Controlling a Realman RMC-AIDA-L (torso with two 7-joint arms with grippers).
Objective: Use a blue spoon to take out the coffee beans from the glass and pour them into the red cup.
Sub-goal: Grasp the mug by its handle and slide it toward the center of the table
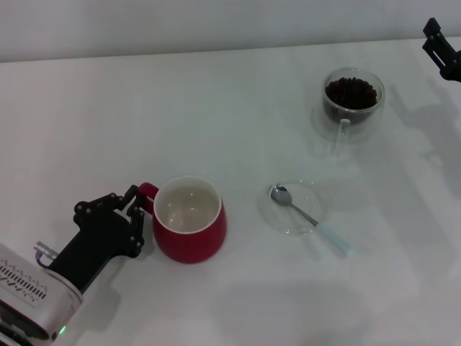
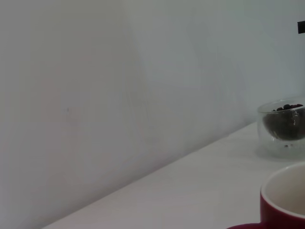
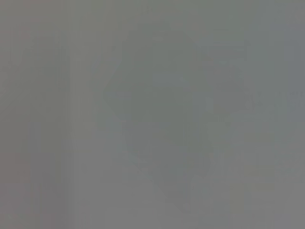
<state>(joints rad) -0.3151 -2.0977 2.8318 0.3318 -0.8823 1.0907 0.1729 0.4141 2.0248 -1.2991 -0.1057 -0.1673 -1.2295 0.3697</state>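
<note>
L gripper (image 1: 140,216) clamped on red cup (image 1: 189,229) handle; R gripper (image 1: 443,50) at far right edge, fingers can't tell. Blue spoon (image 1: 310,218) on saucer (image 1: 294,207); coffee beans (image 1: 351,91) in glass (image 1: 352,103). No readable writing.

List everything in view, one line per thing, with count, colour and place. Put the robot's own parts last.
red cup: one, red with a white inside, empty, near left part of the table, handle toward the left gripper.
glass: one, clear, far right part of the table, handle toward the robot.
coffee beans: a heap, dark brown, inside the glass.
saucer: one, clear, round, between the red cup and the glass, nearer the robot than the glass.
blue spoon: one, metal bowl on the saucer, pale blue handle out over the rim toward the right.
table: one, white.
left gripper: one, black, at the red cup's handle.
right gripper: one, black, far right edge, beyond the glass.
</note>
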